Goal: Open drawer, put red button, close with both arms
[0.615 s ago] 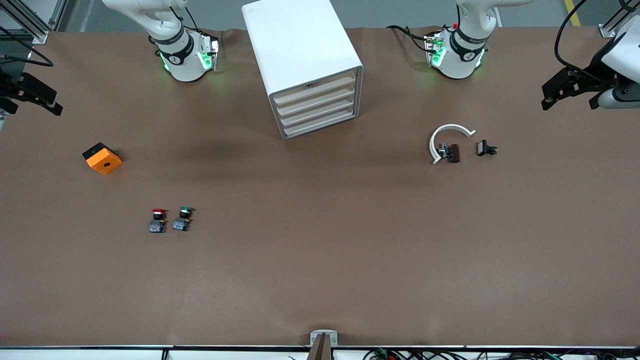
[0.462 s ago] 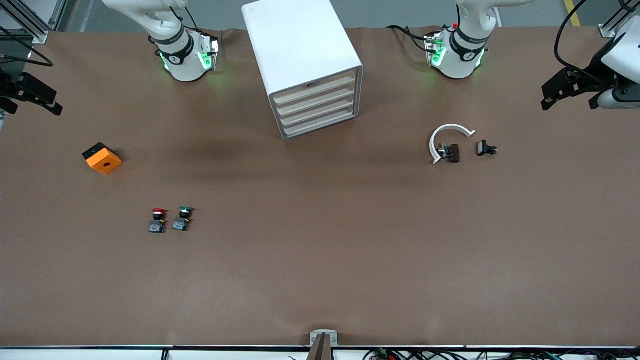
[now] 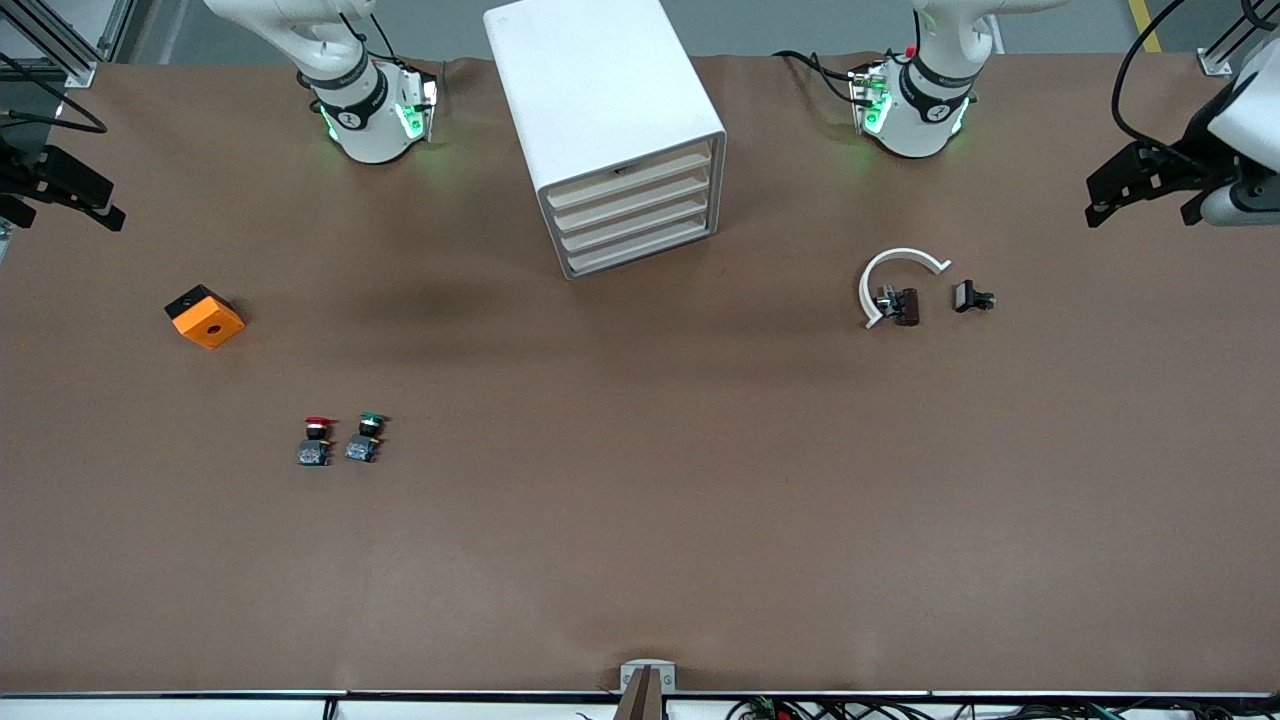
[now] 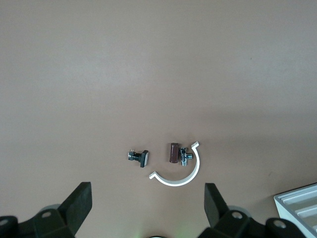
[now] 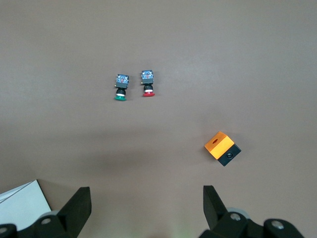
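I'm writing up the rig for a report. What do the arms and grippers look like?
Both arms are white with black joint bands, green lights at the bases and black cables. The left gripper and right gripper are black, with two-finger jaws.

Up high, the front camera looks steeply down across the brown table (image 3: 640,520) toward both arm bases along its top edge, taking in the whole tabletop from a distance. The left wrist camera hangs well above the table, looking down past its own spread fingers (image 4: 79,203) at the white curved clip (image 4: 179,171), which the front view also catches (image 3: 890,275). The right wrist camera sits just as high, fingers (image 5: 81,203) apart in frame, sharing the orange block (image 5: 222,148) and the red button (image 5: 147,82) with the front view (image 3: 204,316) (image 3: 316,438).
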Controlling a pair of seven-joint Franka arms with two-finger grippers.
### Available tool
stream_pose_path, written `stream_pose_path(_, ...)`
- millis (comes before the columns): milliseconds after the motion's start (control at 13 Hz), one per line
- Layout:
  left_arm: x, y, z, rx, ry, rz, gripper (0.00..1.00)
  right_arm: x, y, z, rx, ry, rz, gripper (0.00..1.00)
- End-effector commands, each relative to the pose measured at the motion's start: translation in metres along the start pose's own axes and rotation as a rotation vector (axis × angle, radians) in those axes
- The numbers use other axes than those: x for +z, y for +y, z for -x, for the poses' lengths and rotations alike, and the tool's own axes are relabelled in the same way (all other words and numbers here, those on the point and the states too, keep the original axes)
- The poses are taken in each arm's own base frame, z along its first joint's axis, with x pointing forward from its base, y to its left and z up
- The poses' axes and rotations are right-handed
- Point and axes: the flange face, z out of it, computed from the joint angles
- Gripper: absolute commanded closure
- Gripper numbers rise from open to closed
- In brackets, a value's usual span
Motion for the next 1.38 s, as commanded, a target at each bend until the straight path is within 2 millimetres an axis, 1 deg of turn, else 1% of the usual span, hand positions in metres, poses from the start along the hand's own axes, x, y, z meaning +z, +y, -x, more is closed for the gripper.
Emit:
stream_pose_path(0, 0.02, 0.006, -0.028, 0.002, -0.058, 0.04, 0.0, -0.003, -0.001, 0.008, 0.006, 0.01, 0.01, 0.0)
stream_pose_path(231, 0.07, 0.02, -0.057, -0.026, -0.147, 0.117, 0.0, -0.003, 0.0, 0.008, -0.001, 0.007, 0.01, 0.0)
stream_pose_path(385, 0.097, 0.029, -0.071, -0.069, -0.172, 0.141, 0.0, -0.002, 0.001, 0.007, 0.0, 0.006, 0.01, 0.0)
stream_pose_path(538, 0.132, 0.049, -0.088, -0.096, -0.214, 0.233, 0.0, -0.002, 0.001, 0.007, 0.002, 0.006, 0.01, 0.0)
stream_pose_path(615, 0.148, 0.061, -0.093, -0.103, -0.231, 0.235, 0.0, -0.002, 0.001, 0.007, 0.0, 0.006, 0.01, 0.0)
stream_pose_path(769, 0.179, 0.094, -0.098, -0.131, -0.28, 0.224, 0.0, -0.004, 0.0, 0.006, 0.0, 0.015, 0.009, 0.0)
stream_pose_path(846, 0.192, 0.115, -0.099, -0.166, -0.295, 0.225, 0.0, -0.01, 0.0, 0.004, -0.001, 0.029, 0.009, 0.0)
stream_pose_path(923, 0.203, 0.133, -0.1, -0.214, -0.314, 0.219, 0.0, -0.014, -0.002, 0.005, -0.004, 0.033, 0.01, 0.0)
stream_pose_path(1077, 0.232, 0.17, -0.099, -0.34, -0.367, 0.207, 0.0, -0.014, -0.001, 0.005, -0.003, 0.03, 0.008, 0.0)
stream_pose_path(1154, 0.25, 0.192, -0.098, -0.414, -0.401, 0.188, 0.0, -0.013, -0.001, 0.005, -0.001, 0.027, 0.008, 0.0)
stream_pose_path(1308, 0.278, 0.234, -0.097, -0.521, -0.439, 0.138, 0.0, -0.014, -0.001, 0.005, -0.001, 0.03, 0.006, 0.0)
